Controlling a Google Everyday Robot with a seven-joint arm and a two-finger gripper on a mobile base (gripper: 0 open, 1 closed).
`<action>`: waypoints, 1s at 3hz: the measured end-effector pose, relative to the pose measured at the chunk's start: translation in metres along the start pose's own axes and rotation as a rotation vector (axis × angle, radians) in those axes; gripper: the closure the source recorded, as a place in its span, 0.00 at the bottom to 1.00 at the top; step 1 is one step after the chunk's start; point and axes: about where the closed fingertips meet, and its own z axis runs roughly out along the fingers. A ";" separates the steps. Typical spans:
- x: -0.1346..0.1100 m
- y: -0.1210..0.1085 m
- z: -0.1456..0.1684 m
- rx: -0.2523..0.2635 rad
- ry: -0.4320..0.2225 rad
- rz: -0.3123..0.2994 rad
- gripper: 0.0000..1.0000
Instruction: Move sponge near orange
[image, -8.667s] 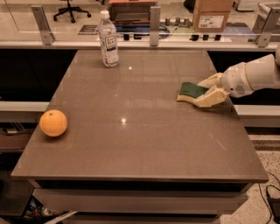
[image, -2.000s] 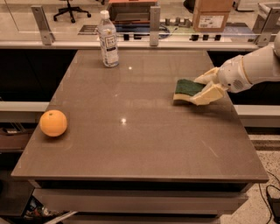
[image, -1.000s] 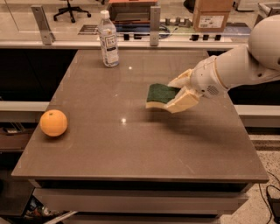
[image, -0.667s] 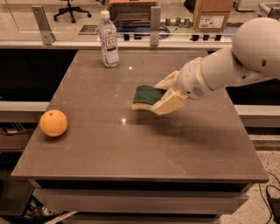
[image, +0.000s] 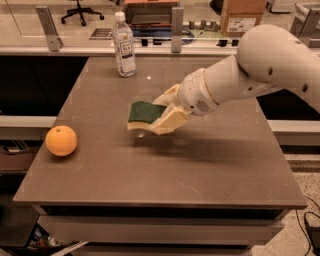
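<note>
**Camera view.** My pincer (image: 164, 114) is over the middle of the counter (image: 200, 165), reaching in from the right. It is closed on the right-hand end of the sponge (image: 142, 111). One pale finger lies on the far side of the sponge and the other on the near side, so the grip runs across its width. That leaves the left end free and pointing toward the goal.

The sponge rides green side up, roughly level with a slight tilt. A shadow lies on the counter beneath it, so I judge it is held clear of the surface rather than dragged. That is sensible, since foam would catch on the counter.

The orange (image: 61, 140) sits near the left edge of the counter, toward the front, well apart from the sponge. There is only bare counter between them, with nothing to steer round. The water bottle (image: 123, 45) stands upright at the back left, off the line from sponge to orange, so the risk of a knock is low.

**Judgement.** This is the carry stage, about midway across. What is left is to travel left and slightly forward, lower, and release beside the orange without touching it. The orange is round and close to the edge, and a nudge could roll it off. I should set the sponge down just short of it.
</note>
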 end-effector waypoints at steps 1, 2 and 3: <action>-0.014 0.016 0.018 0.000 0.003 -0.002 1.00; -0.017 0.033 0.035 0.040 0.045 -0.004 1.00; -0.011 0.051 0.050 0.058 0.079 -0.004 1.00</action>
